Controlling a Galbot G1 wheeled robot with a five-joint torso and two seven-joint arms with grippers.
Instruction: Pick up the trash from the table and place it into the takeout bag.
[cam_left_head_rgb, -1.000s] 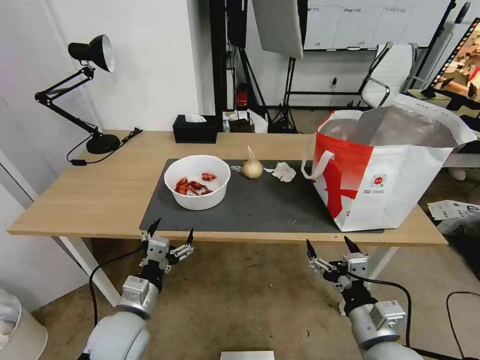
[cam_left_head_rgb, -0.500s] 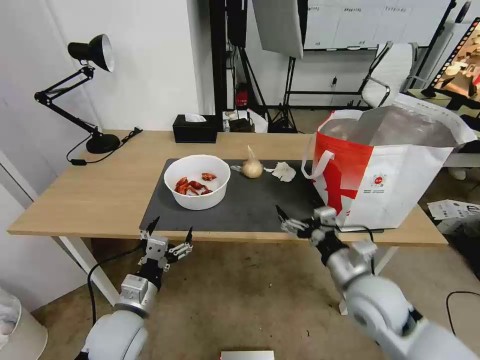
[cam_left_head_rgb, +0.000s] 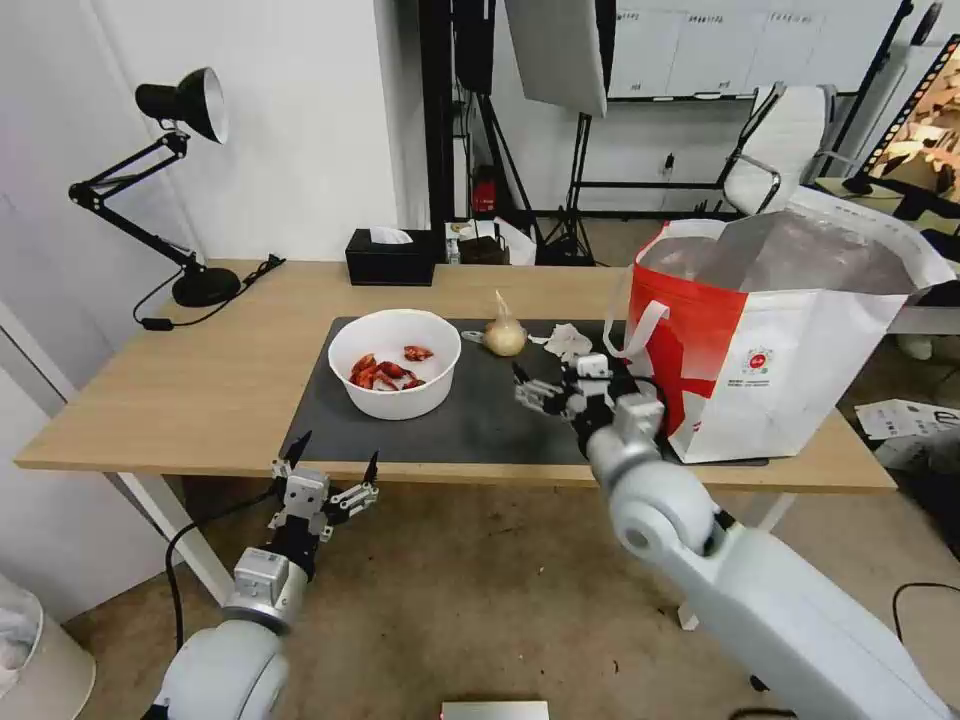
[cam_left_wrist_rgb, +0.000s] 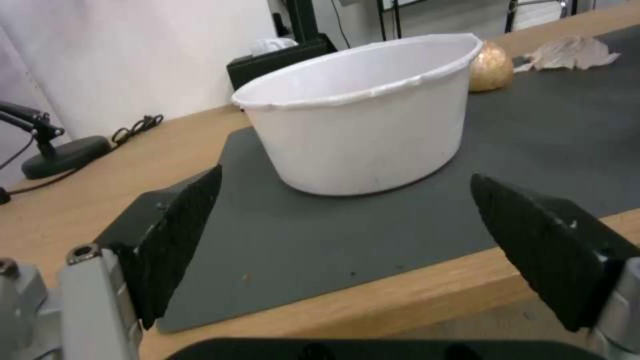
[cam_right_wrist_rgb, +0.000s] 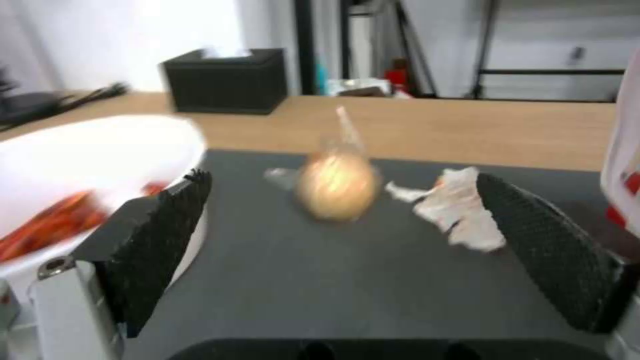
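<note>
On the table (cam_left_head_rgb: 180, 400): long light-wood desktop on white legs, carrying a large dark grey rectangular mat (cam_left_head_rgb: 500, 415).
Bowl: white round bowl (cam_left_head_rgb: 394, 362) with red shells in it, standing on the left part of the mat; the left wrist view shows its side wall (cam_left_wrist_rgb: 363, 117) close ahead, upright.
Knotted bag: small clear knotted plastic bag (cam_left_head_rgb: 505, 335) with a yellowish lump inside, on the far edge of the mat, to the right of the bowl and apart from it; seen also in the right wrist view (cam_right_wrist_rgb: 335, 182), blurred.
Tissue: crumpled white tissue (cam_left_head_rgb: 567, 342) on the mat just right of the knotted bag, between it and the tote; right wrist view (cam_right_wrist_rgb: 460, 210).
Takeout bag: large red-and-white insulated tote (cam_left_head_rgb: 775, 345) with silver foil lining and white strap handles, upright at the right end of the table, mouth open, its base partly on the mat.
Right gripper (cam_left_head_rgb: 556, 388): above the mat, near the tissue and the knotted bag, jaws spread wide with nothing between them; both dark fingers (cam_right_wrist_rgb: 160, 240) frame the two items.
Left gripper (cam_left_head_rgb: 325, 470): low before the table's front edge, below the bowl, jaws parted and empty.
Tissue box: black tissue box (cam_left_head_rgb: 391, 257) at the far edge of the table, behind the bowl.
Lamp: black jointed desk lamp (cam_left_head_rgb: 180, 110) on the far left corner.
</note>
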